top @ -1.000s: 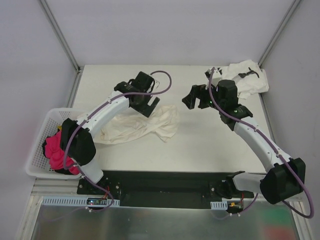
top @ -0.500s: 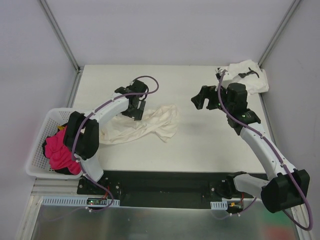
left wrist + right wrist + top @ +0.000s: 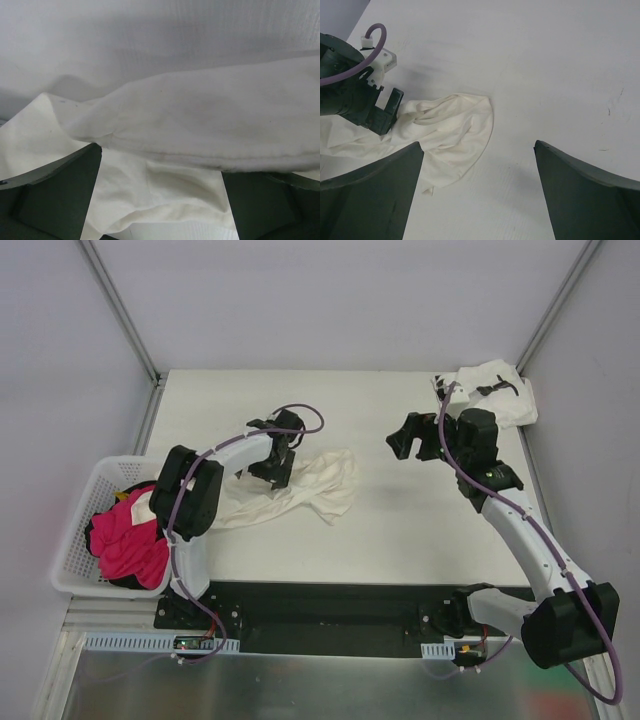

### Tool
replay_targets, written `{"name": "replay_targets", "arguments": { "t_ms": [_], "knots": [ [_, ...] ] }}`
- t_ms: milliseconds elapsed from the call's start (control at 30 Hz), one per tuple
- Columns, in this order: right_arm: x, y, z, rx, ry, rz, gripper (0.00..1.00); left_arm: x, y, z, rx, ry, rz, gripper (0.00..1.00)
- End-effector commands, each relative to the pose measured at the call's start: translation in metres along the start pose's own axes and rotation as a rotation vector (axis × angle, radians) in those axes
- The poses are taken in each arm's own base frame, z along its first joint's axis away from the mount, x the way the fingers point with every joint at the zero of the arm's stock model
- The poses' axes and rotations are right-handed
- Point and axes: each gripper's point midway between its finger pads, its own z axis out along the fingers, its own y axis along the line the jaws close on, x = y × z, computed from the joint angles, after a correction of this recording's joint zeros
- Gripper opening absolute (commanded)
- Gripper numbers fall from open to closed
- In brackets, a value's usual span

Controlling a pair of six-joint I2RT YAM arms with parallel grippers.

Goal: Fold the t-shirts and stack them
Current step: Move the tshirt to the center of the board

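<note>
The left gripper (image 3: pixel 272 462) is lowered onto the crumpled cream t-shirt (image 3: pixel 322 485) near the middle of the surface (image 3: pixel 400 530). Its jaws are spread wide, with a fold lying between them, not pinched. The right gripper (image 3: pixel 404 438) is held released above bare surface, apart from the cloth. One edge, a hem or shoulder, is best taken and the shirt drawn flat before creasing; a bunched grab is likely to drag the whole heap. The printed t-shirt (image 3: pixel 495 390) lies bundled at the far right corner. The pale surface is enclosed by plain walls (image 3: pixel 330 300) and metal posts (image 3: pixel 122 315). A white basket (image 3: pixel 78 525) of pink cloth (image 3: pixel 120 540) is set at its left edge.
</note>
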Motion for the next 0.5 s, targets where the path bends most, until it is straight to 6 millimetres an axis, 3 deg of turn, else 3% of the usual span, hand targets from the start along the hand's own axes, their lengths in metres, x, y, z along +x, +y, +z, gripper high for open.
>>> {"name": "replay_targets", "arguments": {
  "t_ms": [0, 233, 467],
  "knots": [
    [-0.018, 0.001, -0.004, -0.005, -0.074, -0.022, 0.96, -0.019, -0.002, 0.004, -0.004, -0.028, -0.03, 0.99],
    [-0.014, -0.001, -0.003, -0.002, -0.065, -0.016, 0.97, -0.037, -0.003, 0.002, -0.009, -0.059, -0.01, 0.93],
    [-0.017, -0.003, 0.001, 0.0, -0.078, -0.016, 0.97, -0.055, -0.002, -0.002, -0.017, -0.094, 0.011, 0.95]
  ]
}}
